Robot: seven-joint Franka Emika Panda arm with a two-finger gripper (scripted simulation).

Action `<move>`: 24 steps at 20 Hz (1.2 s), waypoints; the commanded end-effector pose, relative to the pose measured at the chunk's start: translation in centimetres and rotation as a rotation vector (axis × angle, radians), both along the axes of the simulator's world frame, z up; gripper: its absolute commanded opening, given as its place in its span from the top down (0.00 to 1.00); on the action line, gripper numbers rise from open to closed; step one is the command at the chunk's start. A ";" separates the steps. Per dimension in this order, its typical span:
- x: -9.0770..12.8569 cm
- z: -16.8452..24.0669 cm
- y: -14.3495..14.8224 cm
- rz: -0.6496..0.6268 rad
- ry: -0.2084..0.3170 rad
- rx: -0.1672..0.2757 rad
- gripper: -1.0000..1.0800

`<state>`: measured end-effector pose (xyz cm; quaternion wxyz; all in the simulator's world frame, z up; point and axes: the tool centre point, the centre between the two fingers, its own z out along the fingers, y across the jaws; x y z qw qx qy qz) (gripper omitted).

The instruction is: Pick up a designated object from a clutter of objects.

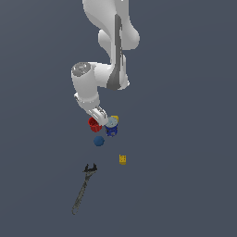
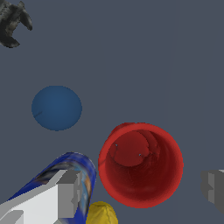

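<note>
The red cup [image 1: 94, 124] stands in the clutter under my hand, its open mouth facing the wrist camera [image 2: 140, 164]. My gripper [image 1: 97, 120] is open and just above it. In the wrist view the gripper [image 2: 141, 189] has one finger [image 2: 61, 197] on the blue-can side of the cup and the other finger [image 2: 214, 187] on the far side. Neither finger touches the cup. The blue can [image 1: 111, 129] with a grey top sits close beside the cup and lies partly behind one finger in the wrist view [image 2: 76, 168].
A blue ball [image 1: 98, 140] [image 2: 57, 108] lies near the cup. A small yellow item [image 1: 114, 119] [image 2: 101, 213] sits by the can. A yellow block [image 1: 122, 159] lies farther off. A long dark wrench [image 1: 83, 187] lies beyond, its head showing in the wrist view [image 2: 13, 24].
</note>
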<state>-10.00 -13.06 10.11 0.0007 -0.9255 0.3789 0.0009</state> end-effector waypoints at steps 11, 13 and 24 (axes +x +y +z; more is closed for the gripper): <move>-0.4 -1.6 -0.3 -0.017 0.000 -0.002 0.04; -0.5 -2.5 -0.3 -0.018 0.000 -0.002 0.04; -0.5 -5.0 -0.3 -0.020 -0.001 -0.003 1.00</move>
